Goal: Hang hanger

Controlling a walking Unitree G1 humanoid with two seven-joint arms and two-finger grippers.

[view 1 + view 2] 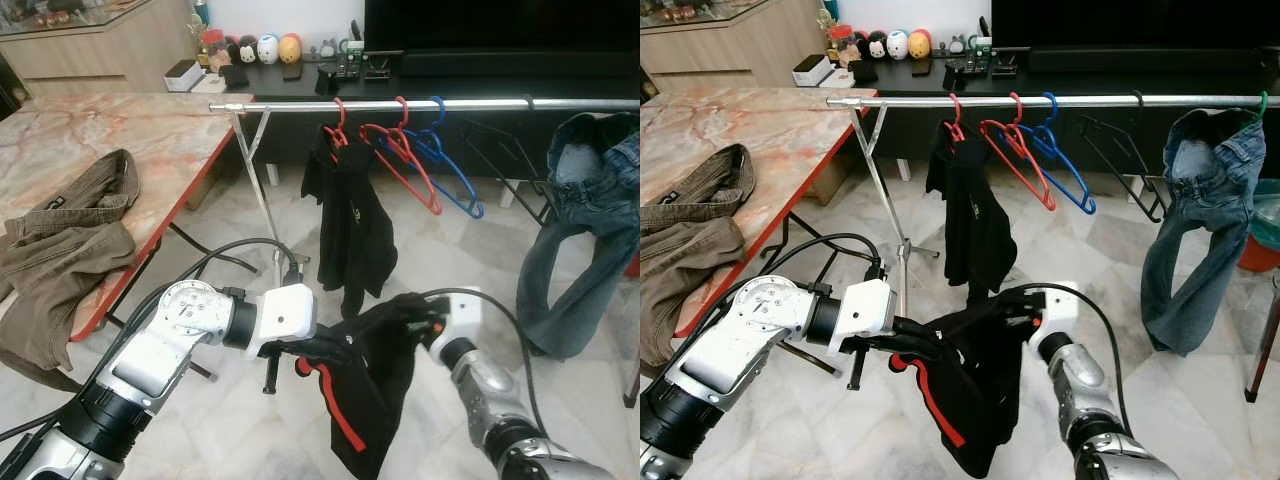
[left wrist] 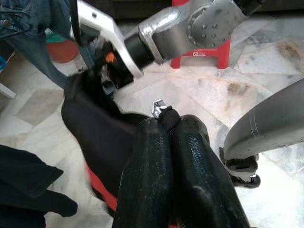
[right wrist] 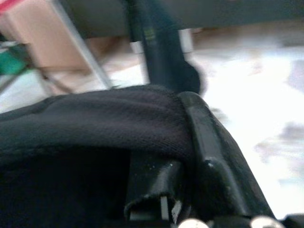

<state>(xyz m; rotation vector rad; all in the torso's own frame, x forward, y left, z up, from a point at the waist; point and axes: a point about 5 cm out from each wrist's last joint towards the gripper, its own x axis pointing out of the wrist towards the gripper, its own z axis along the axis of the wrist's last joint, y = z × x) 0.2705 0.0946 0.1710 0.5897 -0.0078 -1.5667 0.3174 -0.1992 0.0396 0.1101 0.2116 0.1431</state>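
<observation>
Black shorts with red trim [image 1: 370, 390] are held up between both grippers low in front of the rail. Left gripper [image 2: 167, 124] is pressed closed on a corner of the cloth; right gripper [image 1: 425, 318] is clamped on the waistband. Beyond, a silver rail [image 1: 480, 104] carries a red hanger [image 1: 405, 160], a blue hanger [image 1: 450, 170] and jeans [image 1: 580, 230] at its right end.

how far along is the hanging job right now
Already on the rail: a black garment, empty red and blue hangers, and jeans. In hand: both grippers, left and right, hold black shorts with red trim low over the floor. Left: lifting them to the rail; brown trousers lie on the table.
</observation>
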